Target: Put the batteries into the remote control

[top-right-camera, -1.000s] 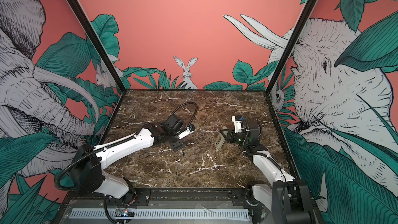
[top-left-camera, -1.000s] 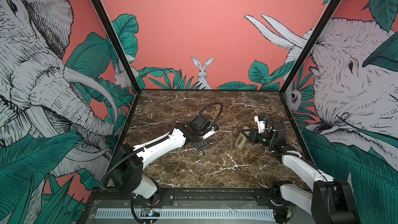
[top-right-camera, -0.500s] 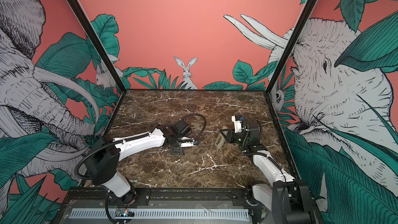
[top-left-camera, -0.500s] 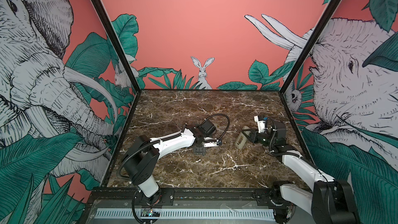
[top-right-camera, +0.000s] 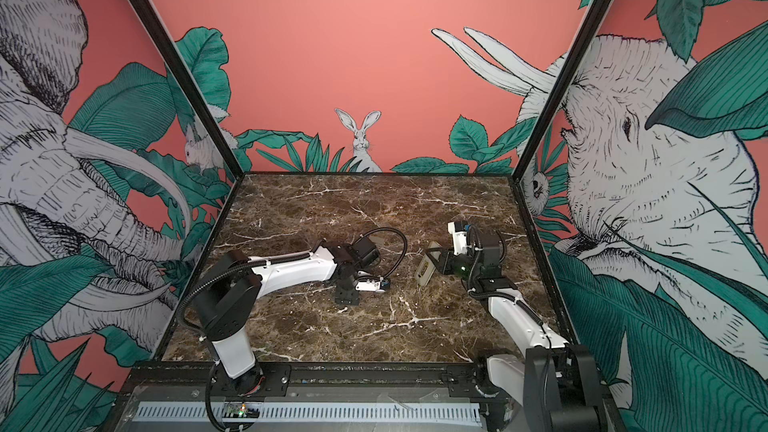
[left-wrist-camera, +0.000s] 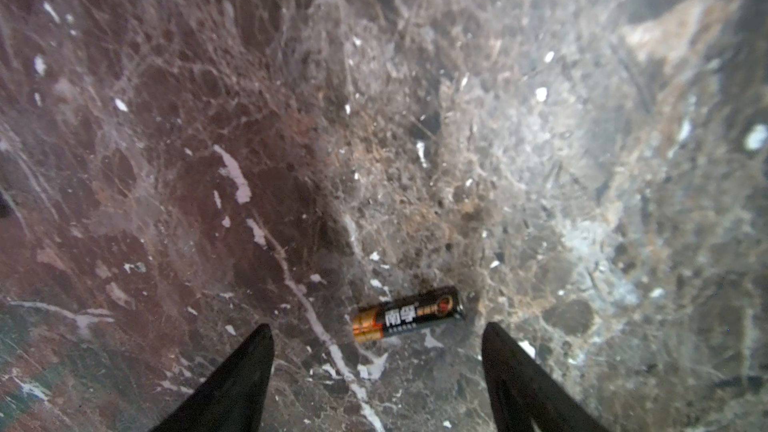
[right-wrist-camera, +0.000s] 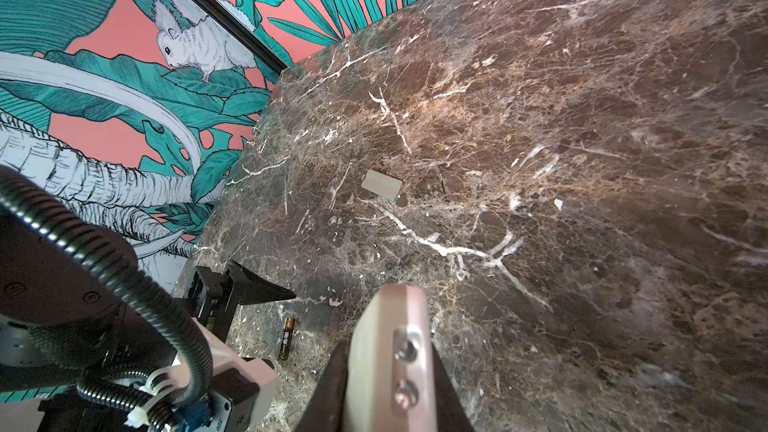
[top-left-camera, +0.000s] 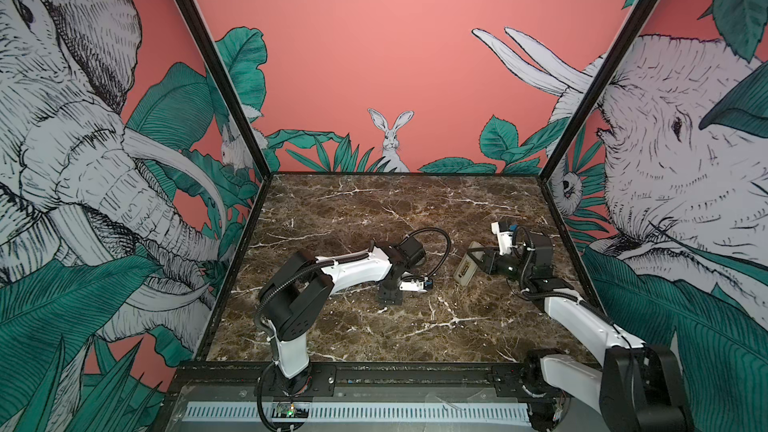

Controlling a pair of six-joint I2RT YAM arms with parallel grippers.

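Left hand (left-wrist-camera: 375,325): jaws spread wide, nothing gripped. Its black fingers (left-wrist-camera: 232,384) point down at the brown marble worktop (top-left-camera: 374,209), low over it near the middle in both top views.

One battery (left-wrist-camera: 409,314), black with a gold-orange end and white print, lies flat on the worktop. It sits just ahead of the fingertips, crosswise and in line with the gap between them, touching neither finger. The right wrist view shows the same battery on the worktop next to the left hand, with bare marble between them. In the top views the left hand hides it.

Right hand (top-left-camera: 488,264): closed on the remote control (top-left-camera: 467,270), one jaw pressed on either side near one end. The remote is held tilted over the right part of the worktop, apart from the battery. Its grey-beige back with the recess faces the top camera. Its lower end is close to the worktop; cannot tell if it touches. There is a dark-and-yellow patch in the recess, too small to tell what it is.

A small flat grey cover plate (right-wrist-camera: 382,186) lies on the worktop farther back, clear of both hands.
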